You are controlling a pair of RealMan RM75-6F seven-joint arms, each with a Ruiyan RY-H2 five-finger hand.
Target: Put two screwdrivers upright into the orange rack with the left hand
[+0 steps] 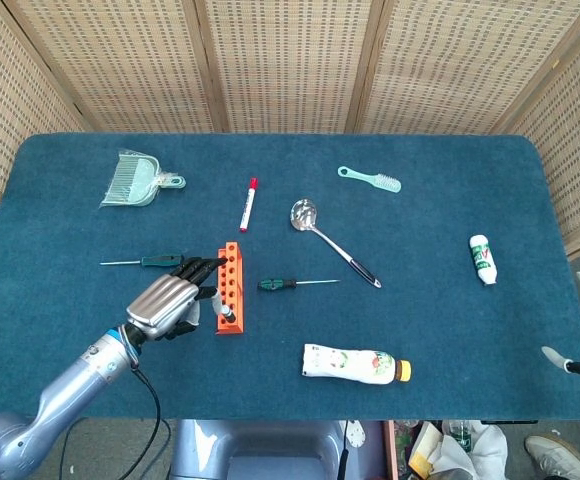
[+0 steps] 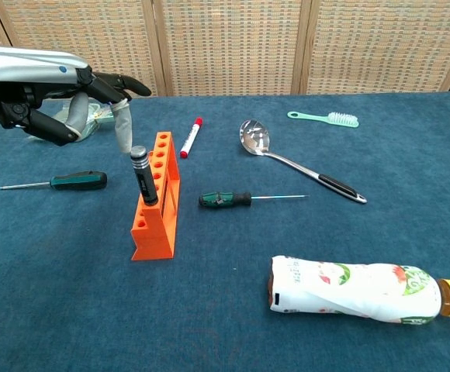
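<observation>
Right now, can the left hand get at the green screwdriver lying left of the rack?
Probably yes: the left hand hovers open near that screwdriver, with only bare table around it.

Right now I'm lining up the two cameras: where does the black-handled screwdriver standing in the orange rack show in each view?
Head view: black-handled screwdriver left of centre, near the rack's front end, beside the left hand.
Chest view: it stands tilted, left of centre.
Shared landmark: the orange rack.
</observation>
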